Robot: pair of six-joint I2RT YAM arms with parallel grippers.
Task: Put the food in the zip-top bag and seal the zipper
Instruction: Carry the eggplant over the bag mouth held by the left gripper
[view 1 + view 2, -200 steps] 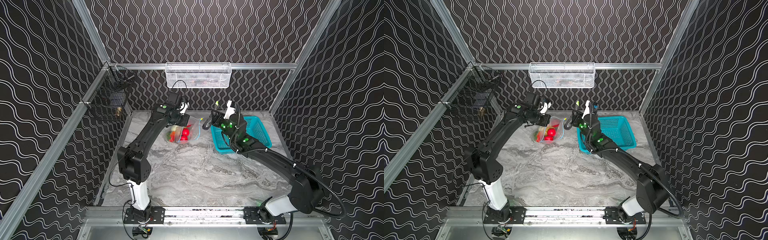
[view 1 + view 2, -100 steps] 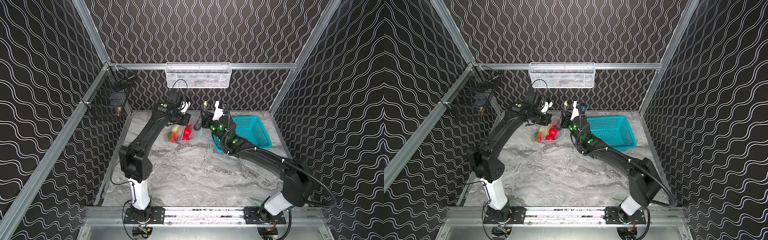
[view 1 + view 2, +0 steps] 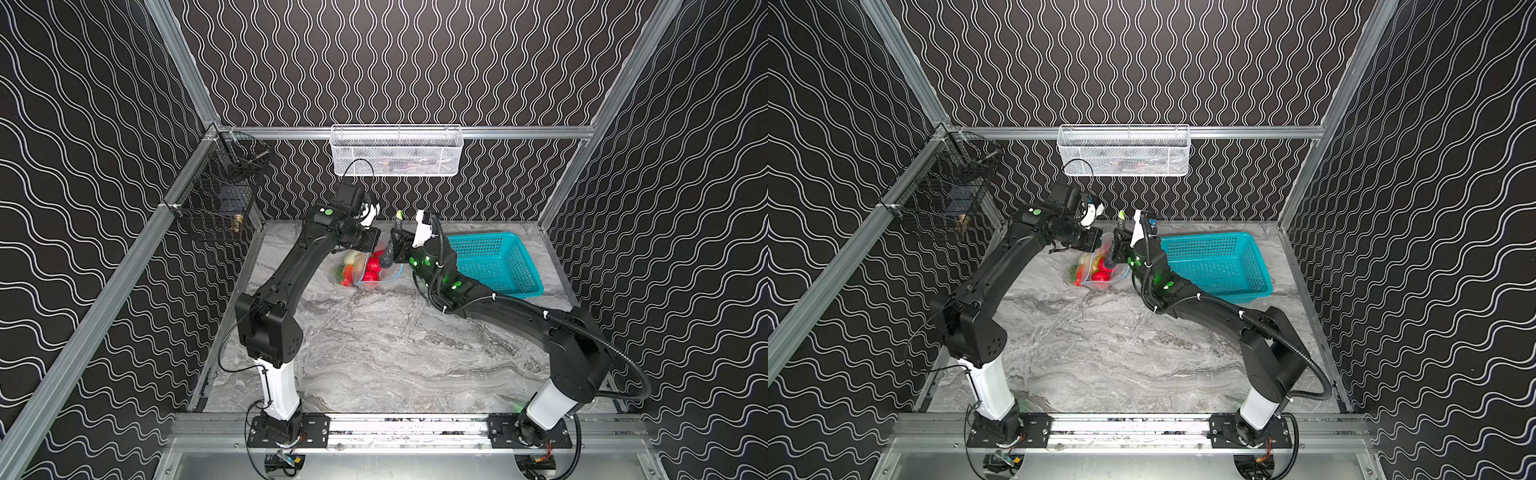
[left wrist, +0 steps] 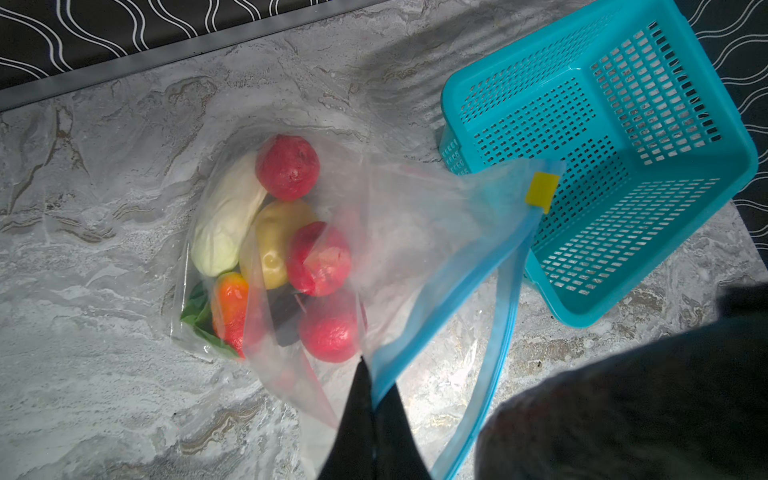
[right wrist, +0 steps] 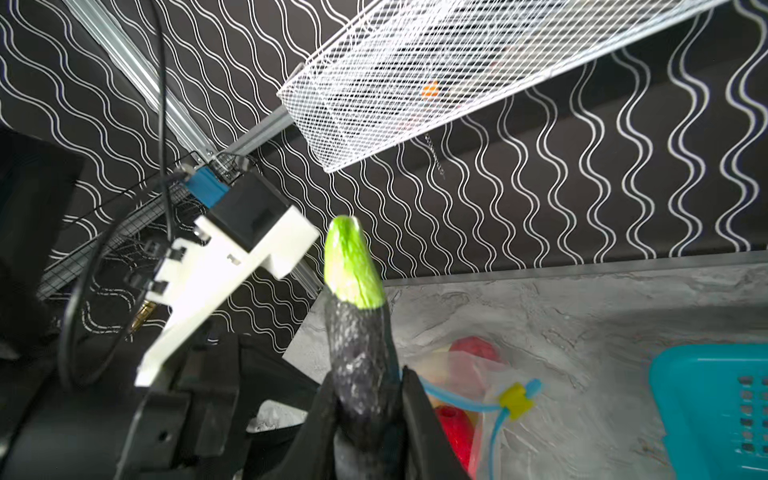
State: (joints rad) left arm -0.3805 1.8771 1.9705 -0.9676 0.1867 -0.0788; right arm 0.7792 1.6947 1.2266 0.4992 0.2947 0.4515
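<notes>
We see a grey marbled tabletop (image 3: 374,353) boxed in by black walls (image 3: 395,62) covered in white wavy lines. A black wire basket (image 3: 216,203) hangs on the left wall, and a white mesh basket (image 3: 395,151) hangs on the back wall. Toward the back of the table, the left gripper (image 4: 365,370) is pinched fully closed on the zipper (image 4: 453,286), the light-blue strip along the mouth of the zip-top bag (image 4: 395,232), and holds that edge up off the table. The bag's mouth gapes open, and its yellow slider (image 4: 540,193) sits at the end of the strip nearest the teal basket. The bag's body lies on the tabletop with food inside. We can make out three red round fruits (image 4: 287,166), a white oblong one (image 4: 226,224), a yellow potato-like one (image 4: 274,241), an orange-red one (image 4: 230,303) with green leaves, and a dark one (image 4: 286,320) underneath. Just to the right, the right gripper (image 5: 365,411) has its jaws closed partway around a dark eggplant (image 5: 357,345) with a light green tip, held upright and raised beside the bag's open mouth. Furthest right, the teal perforated basket (image 3: 482,237) stands on the table, near the bag.
</notes>
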